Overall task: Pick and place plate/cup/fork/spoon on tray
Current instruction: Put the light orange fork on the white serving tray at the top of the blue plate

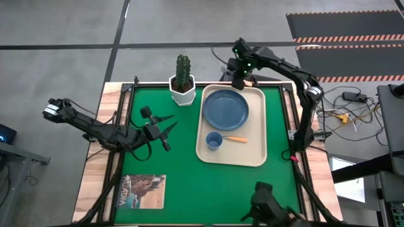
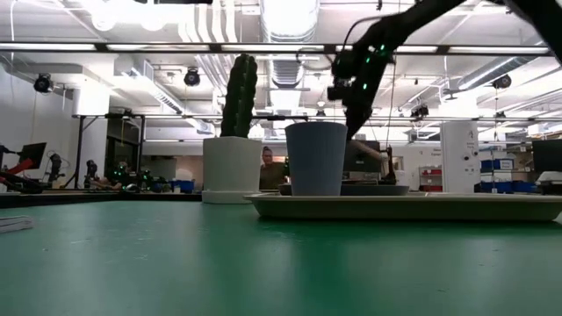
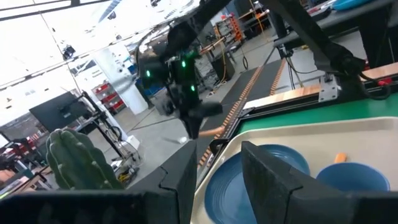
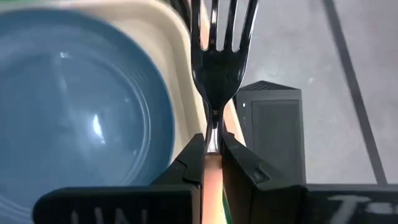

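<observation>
The right gripper (image 4: 212, 149) is hovering over the far edge of the tray (image 1: 257, 156), its 2 fingers pinched tight on the fork (image 4: 217, 62) just below the tines, seemingly so it can be laid down flat. The plate (image 1: 225, 108) and cup (image 1: 214, 140) are sitting on the tray with an orange-handled utensil (image 1: 236, 139), probably the spoon. The left gripper (image 1: 165, 132) is waiting over the mat, jaws parted and holding nothing.
</observation>
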You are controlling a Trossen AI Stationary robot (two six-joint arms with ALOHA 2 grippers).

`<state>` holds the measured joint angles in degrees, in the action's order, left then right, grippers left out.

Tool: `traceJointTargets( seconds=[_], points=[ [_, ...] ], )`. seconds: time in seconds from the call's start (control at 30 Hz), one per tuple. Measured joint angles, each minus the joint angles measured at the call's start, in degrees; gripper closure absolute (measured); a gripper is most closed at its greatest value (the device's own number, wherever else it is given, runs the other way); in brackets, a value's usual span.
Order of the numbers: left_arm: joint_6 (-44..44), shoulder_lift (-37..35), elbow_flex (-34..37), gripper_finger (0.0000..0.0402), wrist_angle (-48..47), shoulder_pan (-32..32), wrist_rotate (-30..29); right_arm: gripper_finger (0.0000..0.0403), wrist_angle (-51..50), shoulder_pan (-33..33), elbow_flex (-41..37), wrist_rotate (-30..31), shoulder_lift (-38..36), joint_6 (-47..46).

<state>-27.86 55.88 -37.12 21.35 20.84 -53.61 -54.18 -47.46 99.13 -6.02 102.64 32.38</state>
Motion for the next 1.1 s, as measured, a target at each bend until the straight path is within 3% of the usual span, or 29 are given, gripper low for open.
traceJointTargets(
  seconds=[0.1,0.3,0.6,1.1],
  points=[
    [0.0,-0.1,0.0,0.0295,0.0,0.0,-1.1,0.038,0.5,0.0,0.0,0.9,2.9,2.5],
    [-1.3,-0.1,0.0,0.0295,0.0,0.0,-2.2,0.038,3.6,0.0,0.0,9.3,5.5,6.4],
    [-3.0,-0.2,-0.1,0.0295,0.2,-0.1,-2.2,0.038,9.2,0.1,0.1,8.1,8.6,6.6],
    [-6.0,-0.2,0.0,0.0295,0.3,-0.2,-2.2,0.038,5.7,2.2,0.1,5.4,13.4,11.5]
  ],
)
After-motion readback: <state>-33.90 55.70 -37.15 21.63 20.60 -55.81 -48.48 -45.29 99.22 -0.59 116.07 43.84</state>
